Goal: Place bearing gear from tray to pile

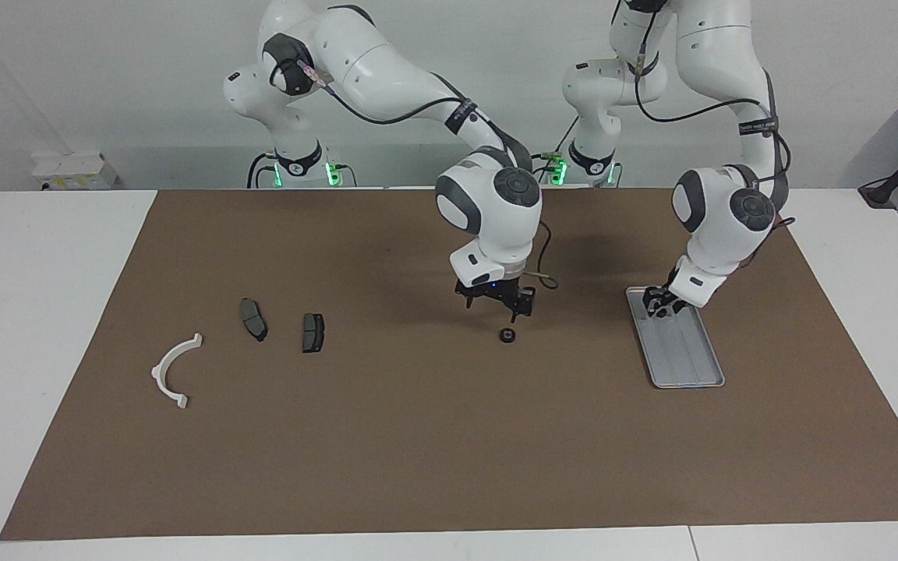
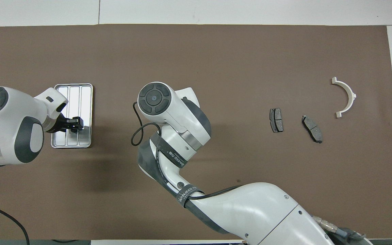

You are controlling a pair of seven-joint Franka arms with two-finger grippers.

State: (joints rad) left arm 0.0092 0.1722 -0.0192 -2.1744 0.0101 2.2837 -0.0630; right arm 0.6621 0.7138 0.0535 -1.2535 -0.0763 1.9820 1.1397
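A small black bearing gear (image 1: pixel 507 335) lies on the brown mat mid-table. My right gripper (image 1: pixel 500 309) hangs open just above it; in the overhead view the right arm hides both. The silver ribbed tray (image 1: pixel 687 362) (image 2: pixel 80 93) lies toward the left arm's end. My left gripper (image 1: pixel 659 305) (image 2: pixel 76 123) is down in the tray's end nearer the robots and covers what lies under it. The pile sits toward the right arm's end: a white curved bracket (image 1: pixel 175 370) (image 2: pixel 345 97) and two dark pads (image 1: pixel 253 319) (image 1: pixel 312 332).
A brown mat (image 1: pixel 418 452) covers most of the white table. The right arm's cable (image 2: pixel 138 132) loops down beside its wrist. Bare mat lies between the bearing gear and the pads.
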